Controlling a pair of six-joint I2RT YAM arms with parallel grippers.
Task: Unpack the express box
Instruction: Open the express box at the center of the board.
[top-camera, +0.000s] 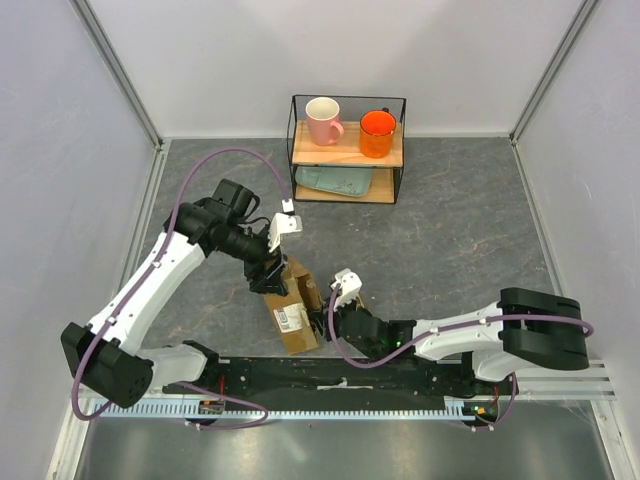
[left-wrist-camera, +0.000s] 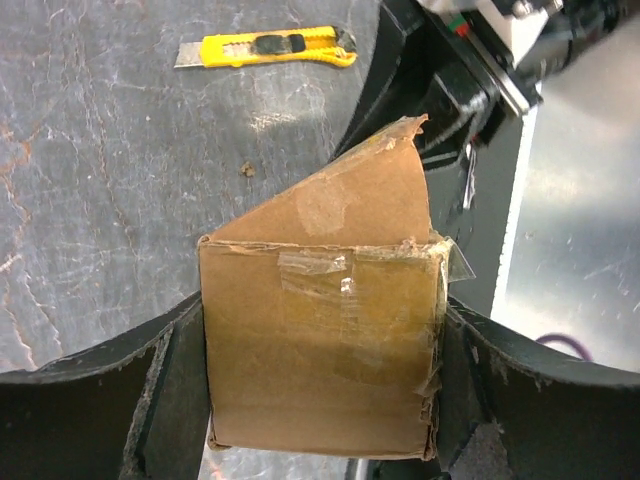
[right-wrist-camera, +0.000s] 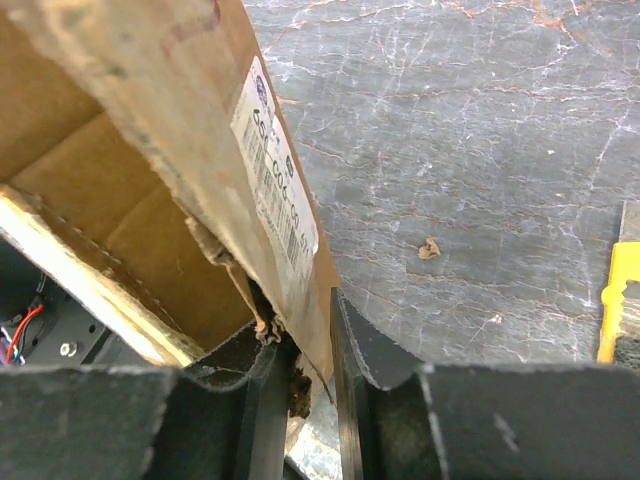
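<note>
The express box (top-camera: 291, 306), brown cardboard with a white label (top-camera: 291, 319), is held at a slant above the grey table between the two arms. Its far end fills the gap of my left gripper (left-wrist-camera: 320, 400), whose fingers (left-wrist-camera: 175, 385) press both sides of the taped end; a loose flap (left-wrist-camera: 370, 190) stands up beyond it. In the top view that gripper (top-camera: 272, 278) sits over the box's far end. My right gripper (right-wrist-camera: 305, 370) straddles the labelled side wall (right-wrist-camera: 280, 190) at the box's opened end, one finger inside the box, one outside. The bare brown interior (right-wrist-camera: 120, 230) shows.
A yellow utility knife (left-wrist-camera: 265, 47) lies on the table beside the box, its end also in the right wrist view (right-wrist-camera: 615, 300). A cardboard scrap (right-wrist-camera: 429, 249) lies nearby. A wire shelf (top-camera: 347, 100) at the back holds a pink mug (top-camera: 323, 120), an orange mug (top-camera: 377, 133) and a teal tray (top-camera: 335, 182).
</note>
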